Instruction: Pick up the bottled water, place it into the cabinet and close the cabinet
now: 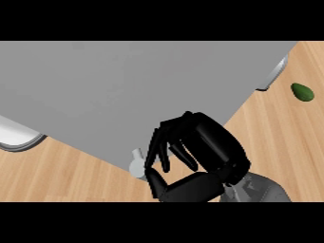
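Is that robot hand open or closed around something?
Closed: the robot hand curls its fingers round a pale object, mostly hidden, beside the grey cabinet.

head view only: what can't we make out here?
- Bottled water: only a pale sliver shows; the right hand hides the rest.
- Cabinet: its grey top fills the view; interior and door state hidden.
- Left hand: outside the view.
- Green object on the counter: too small to identify.
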Controlling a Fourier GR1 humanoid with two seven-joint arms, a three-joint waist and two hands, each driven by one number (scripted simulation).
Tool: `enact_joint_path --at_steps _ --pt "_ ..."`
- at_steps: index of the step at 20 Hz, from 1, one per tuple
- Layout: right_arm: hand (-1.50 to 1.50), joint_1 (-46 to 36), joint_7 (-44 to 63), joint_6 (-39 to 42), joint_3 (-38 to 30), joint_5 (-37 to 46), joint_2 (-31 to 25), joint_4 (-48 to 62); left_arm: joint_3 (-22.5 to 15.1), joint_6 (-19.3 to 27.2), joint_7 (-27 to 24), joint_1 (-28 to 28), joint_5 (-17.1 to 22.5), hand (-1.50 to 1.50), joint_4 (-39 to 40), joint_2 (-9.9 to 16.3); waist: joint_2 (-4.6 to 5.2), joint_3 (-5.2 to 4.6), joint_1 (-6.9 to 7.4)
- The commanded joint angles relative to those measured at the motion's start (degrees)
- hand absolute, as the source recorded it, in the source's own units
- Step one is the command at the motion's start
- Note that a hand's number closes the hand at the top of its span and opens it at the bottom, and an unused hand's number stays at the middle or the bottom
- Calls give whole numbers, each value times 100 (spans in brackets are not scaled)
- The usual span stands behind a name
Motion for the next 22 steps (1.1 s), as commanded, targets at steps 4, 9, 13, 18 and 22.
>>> enact_joint_path --at_steps 4,9,13,18,22 --pt "150 -1569 -49 551 -1580 -743 -140 1450 424 -636 -56 209 274 -150 238 -198 -7 19 -78" --pt "150 -1968 -388 942 -1607 -644 -127 2364 1097 -1111 81 673 735 -150 60 -297 -24 21 -94" --pt "150 -2464 -680 1324 -1815 -671 -114 3096 997 -1068 333 187 807 -150 373 -257 3 18 -118" --pt "150 -2741 -589 1363 -1872 -615 -78 3502 1220 -1233 475 548 961 -150 74 -387 6 20 -29" --pt "150 -2948 -508 1349 -1782 -987 28 3725 1105 -1103 607 414 862 -150 -48 -456 26 20 31"
